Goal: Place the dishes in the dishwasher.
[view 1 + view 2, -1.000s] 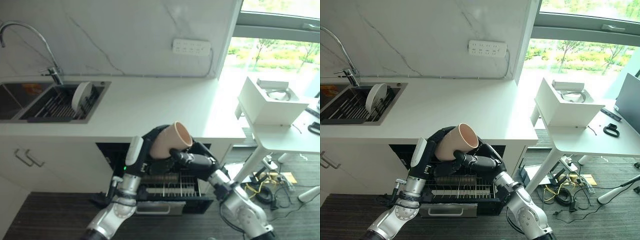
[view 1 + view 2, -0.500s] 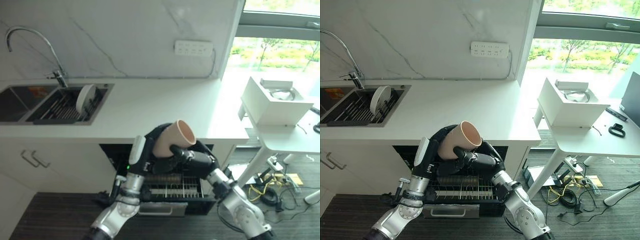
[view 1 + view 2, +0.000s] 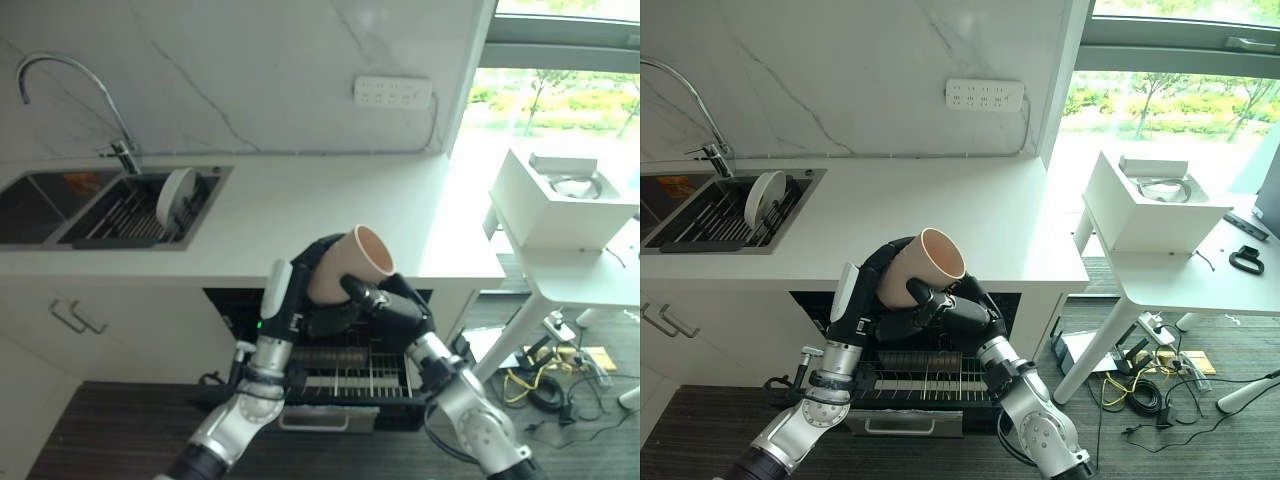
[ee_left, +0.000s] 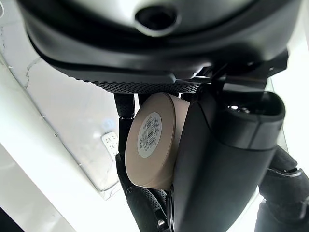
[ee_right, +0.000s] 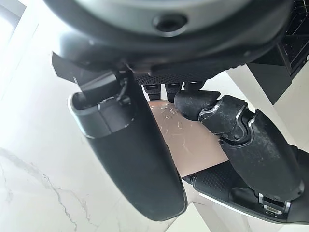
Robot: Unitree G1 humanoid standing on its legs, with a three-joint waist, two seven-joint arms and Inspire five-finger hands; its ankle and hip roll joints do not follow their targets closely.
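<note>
Fingers of left hand (image 3: 318, 262) and right hand (image 3: 385, 305) curl round the cup (image 3: 348, 264).

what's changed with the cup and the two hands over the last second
Little has changed. Both hands, left hand and right hand, keep their grip on the beige cup and have lifted it slightly, so it now sits higher against the counter edge, above the open dishwasher rack. The whole picture also shifted, so the camera moved. The plate in the sink rack stays put.
</note>
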